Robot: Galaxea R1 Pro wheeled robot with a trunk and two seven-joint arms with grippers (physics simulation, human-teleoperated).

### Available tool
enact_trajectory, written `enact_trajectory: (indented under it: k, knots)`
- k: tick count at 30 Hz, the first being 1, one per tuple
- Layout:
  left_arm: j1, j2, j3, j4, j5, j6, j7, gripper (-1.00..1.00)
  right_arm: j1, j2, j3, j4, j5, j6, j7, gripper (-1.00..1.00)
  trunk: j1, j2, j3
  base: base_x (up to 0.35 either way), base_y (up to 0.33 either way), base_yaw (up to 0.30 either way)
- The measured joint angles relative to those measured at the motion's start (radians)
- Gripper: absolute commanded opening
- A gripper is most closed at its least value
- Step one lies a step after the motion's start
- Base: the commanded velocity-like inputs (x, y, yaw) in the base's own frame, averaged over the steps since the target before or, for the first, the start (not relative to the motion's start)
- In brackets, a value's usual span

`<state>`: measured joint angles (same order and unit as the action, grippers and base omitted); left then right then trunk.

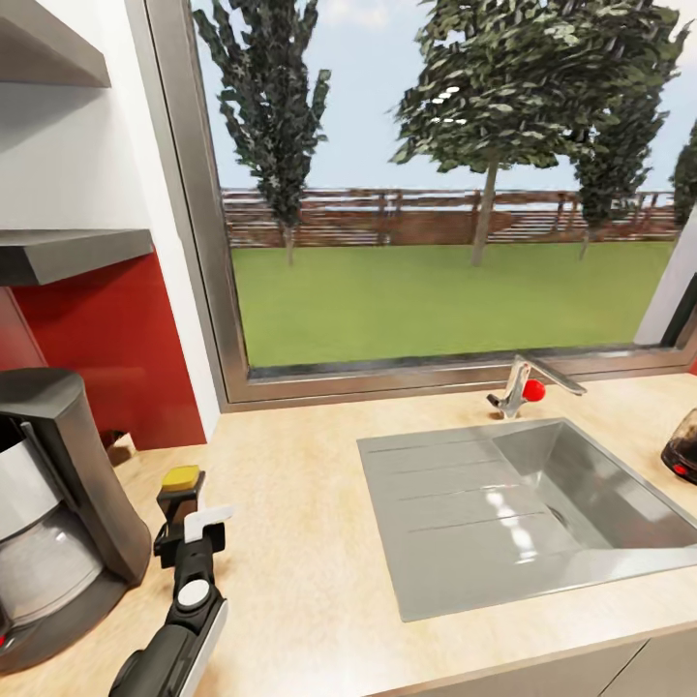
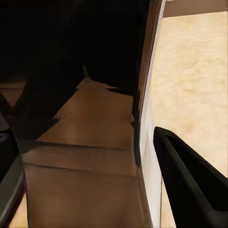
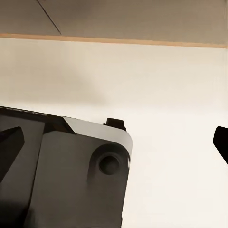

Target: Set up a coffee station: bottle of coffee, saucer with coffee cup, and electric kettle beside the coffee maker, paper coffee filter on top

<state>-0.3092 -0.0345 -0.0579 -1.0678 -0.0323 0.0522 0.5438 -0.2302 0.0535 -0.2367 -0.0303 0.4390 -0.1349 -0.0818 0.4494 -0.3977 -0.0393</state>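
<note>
Nearest the head camera, the left gripper is held just beside the coffee maker, apparently closed on a yellow-capped bottle of coffee for setting down on the countertop. How tightly it is held cannot be told. The right gripper's fingertips are spread wide, with nothing between them.

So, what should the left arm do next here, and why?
Probably set the bottle of coffee down on the countertop and release it: the left gripper holds it, jaws closed, just beside the coffee maker, where it belongs.
</note>
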Motion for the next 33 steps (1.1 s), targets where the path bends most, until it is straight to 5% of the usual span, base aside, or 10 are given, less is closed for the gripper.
enact_trajectory:
  k: [33]
  knots:
    - [-0.015, 0.013, -0.002, 0.066, -0.012, -0.054, -0.003, -1.00, 0.000, 0.000, 0.000, 0.000, 0.000, 0.000, 0.000, 1.00, 0.000, -0.001, 0.000, 0.000, 0.000, 0.000]
